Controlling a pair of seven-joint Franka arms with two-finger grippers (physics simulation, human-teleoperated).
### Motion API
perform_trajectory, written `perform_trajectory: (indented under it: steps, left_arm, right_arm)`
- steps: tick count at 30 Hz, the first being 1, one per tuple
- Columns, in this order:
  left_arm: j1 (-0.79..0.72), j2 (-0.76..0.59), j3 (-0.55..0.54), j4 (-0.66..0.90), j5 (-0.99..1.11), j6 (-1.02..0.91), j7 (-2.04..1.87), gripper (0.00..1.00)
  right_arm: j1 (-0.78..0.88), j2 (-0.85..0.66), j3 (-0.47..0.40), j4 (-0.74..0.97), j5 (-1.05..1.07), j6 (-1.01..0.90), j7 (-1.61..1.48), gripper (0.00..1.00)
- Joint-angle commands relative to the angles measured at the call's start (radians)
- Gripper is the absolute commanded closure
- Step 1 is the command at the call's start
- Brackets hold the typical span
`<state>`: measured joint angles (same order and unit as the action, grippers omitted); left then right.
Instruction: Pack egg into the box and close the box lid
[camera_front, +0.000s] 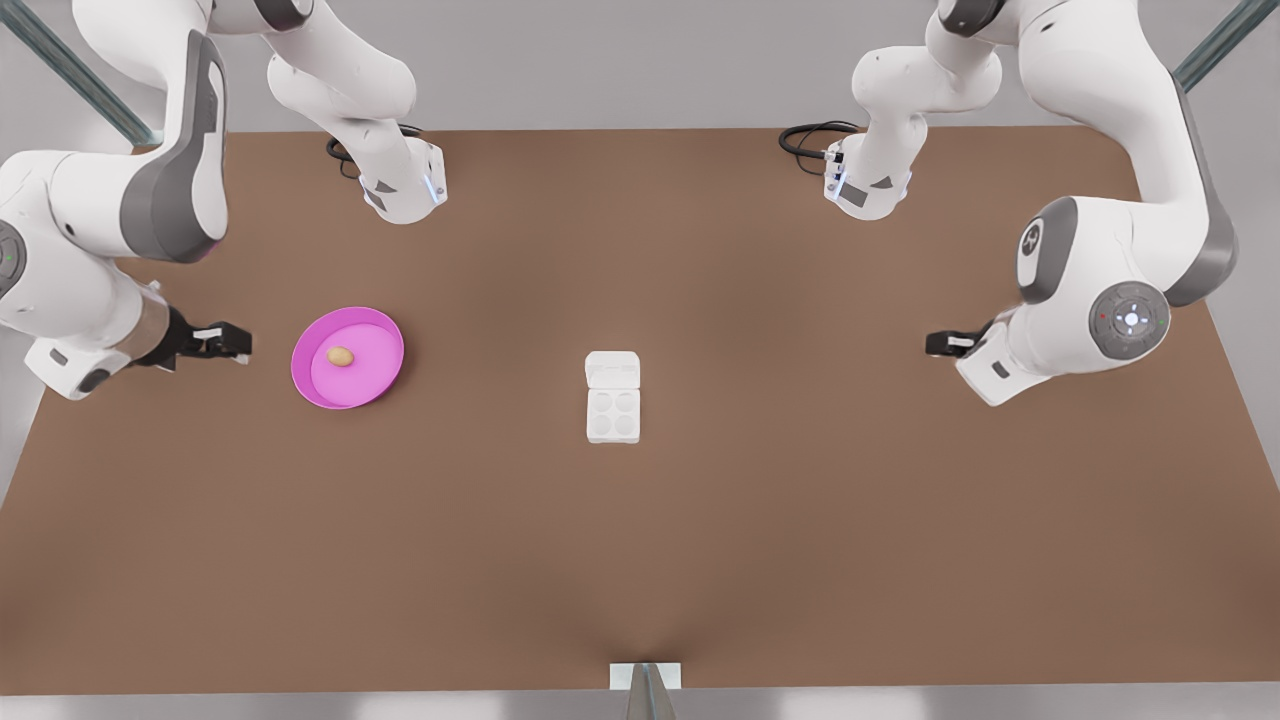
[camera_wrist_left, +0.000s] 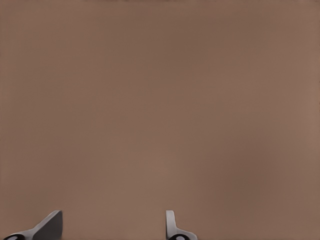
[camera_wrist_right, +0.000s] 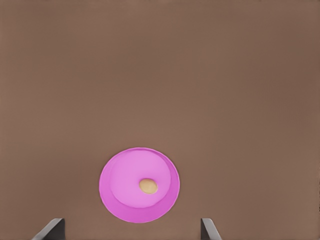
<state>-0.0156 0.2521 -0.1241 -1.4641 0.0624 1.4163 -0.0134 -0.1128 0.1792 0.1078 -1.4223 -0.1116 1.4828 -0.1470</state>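
Nothing is packed yet: you see the egg (camera_front: 340, 356) lying in the pink dish (camera_front: 372, 332), well apart from the box (camera_front: 612, 414), whose box lid (camera_front: 612, 369) lies open. Right gripper (camera_front: 238, 343) waits near the dish, fingers wide and empty; left gripper (camera_front: 938, 344) also wide.

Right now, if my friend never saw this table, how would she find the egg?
Look on the brown table for the round pink dish, toward the front view's left, near the right gripper. The egg lies inside it: small, tan and oval, unlike the white box mid-table, whose four cups are empty.
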Motion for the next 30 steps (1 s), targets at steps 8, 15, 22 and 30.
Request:
perform_trajectory:
  steps: [8, 15, 22, 30]
  left_arm:
    - [0.005, 0.010, 0.000, -0.004, -0.004, 0.059, -0.131, 0.00]
    - [0.014, 0.012, -0.002, -0.016, -0.003, 0.053, -0.132, 0.00]
    - [0.011, 0.019, -0.002, -0.016, 0.002, 0.055, -0.132, 0.00]
    - [0.005, 0.030, -0.003, -0.016, 0.002, 0.059, -0.131, 0.00]
  right_arm:
    - [-0.028, 0.020, -0.003, -0.266, -0.080, 0.253, 0.345, 0.00]
    - [-0.154, 0.085, -0.007, -0.394, 0.043, 0.454, 0.771, 0.00]
    - [-0.208, -0.056, -0.005, -0.866, 0.047, 1.054, 1.027, 0.00]
    - [-0.202, -0.079, -0.003, -0.929, 0.047, 1.047, 1.253, 0.00]
